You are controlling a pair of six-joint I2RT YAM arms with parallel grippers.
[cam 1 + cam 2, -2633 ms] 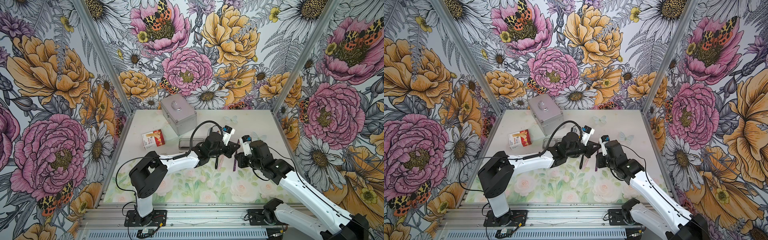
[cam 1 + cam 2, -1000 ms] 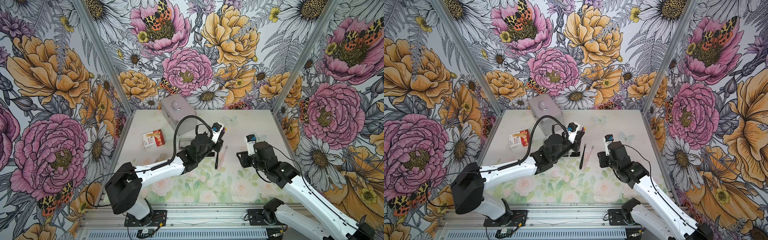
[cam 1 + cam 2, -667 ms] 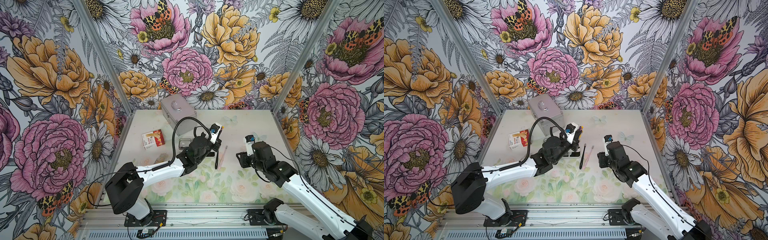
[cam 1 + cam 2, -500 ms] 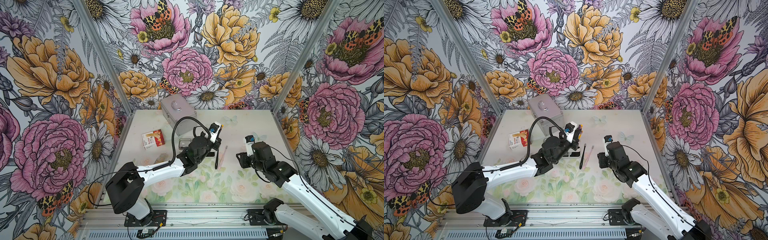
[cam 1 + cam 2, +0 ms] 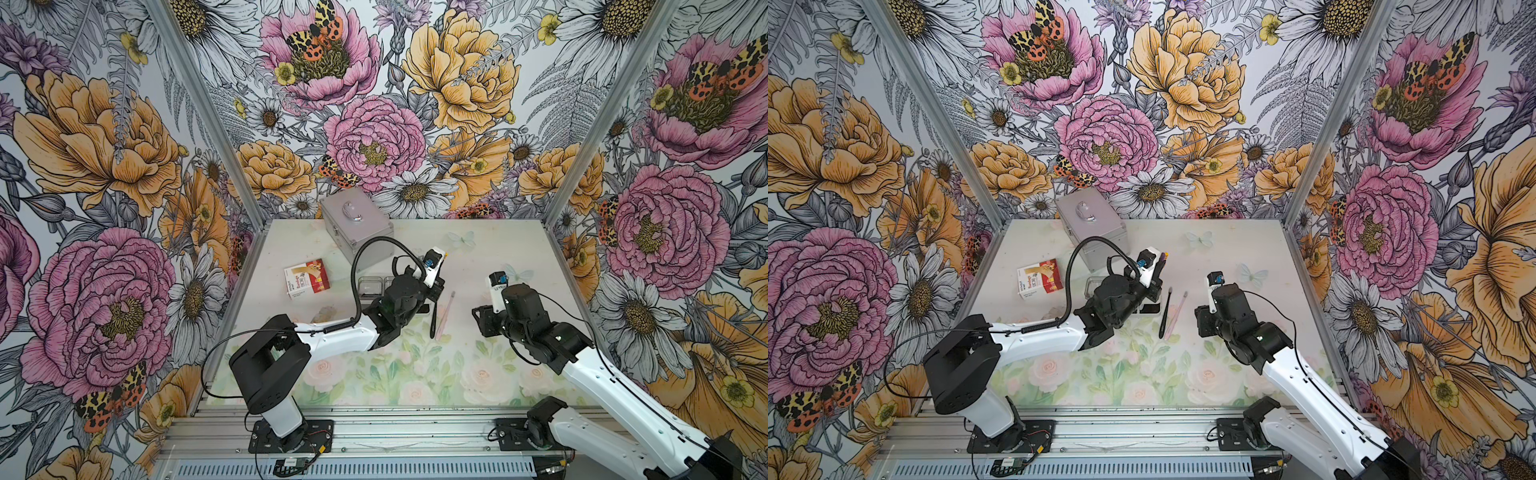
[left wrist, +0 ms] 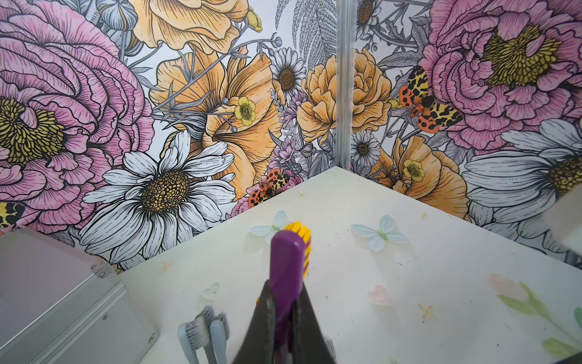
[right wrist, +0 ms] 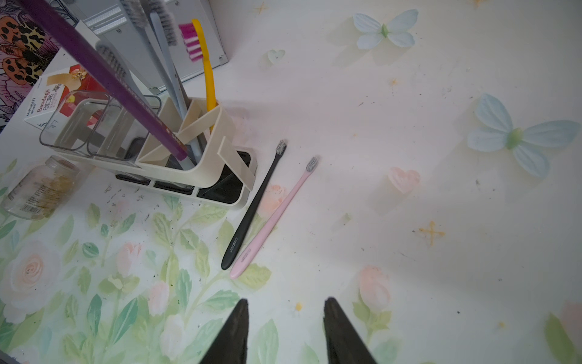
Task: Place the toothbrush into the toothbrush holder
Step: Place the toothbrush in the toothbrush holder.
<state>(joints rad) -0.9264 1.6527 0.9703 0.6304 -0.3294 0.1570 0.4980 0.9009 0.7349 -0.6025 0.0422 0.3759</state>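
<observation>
My left gripper (image 6: 285,290) is shut on a purple toothbrush (image 6: 288,258) just below its yellow-bristled head. The right wrist view shows its handle (image 7: 126,91) slanting down, with the lower end inside the white slotted compartment of the toothbrush holder (image 7: 220,126). The holder is a white rack with two clear cups on a dark base. In both top views my left arm covers most of the holder (image 5: 368,284) (image 5: 1096,286). My right gripper (image 7: 285,304) (image 5: 482,320) hangs open and empty over the mat, to the right of the holder.
A black toothbrush (image 7: 252,211) and a pink one (image 7: 274,217) lie side by side right of the holder. A yellow toothbrush (image 7: 208,72) and grey-blue ones (image 7: 163,63) stand in it. A silver case (image 5: 357,228), a bandage box (image 5: 306,277) and a glass jar (image 7: 41,189) are nearby.
Since the earliest frames my left gripper has carried the purple toothbrush leftward to the holder, and my right gripper has opened. Over the last second my grippers have moved only a little.
</observation>
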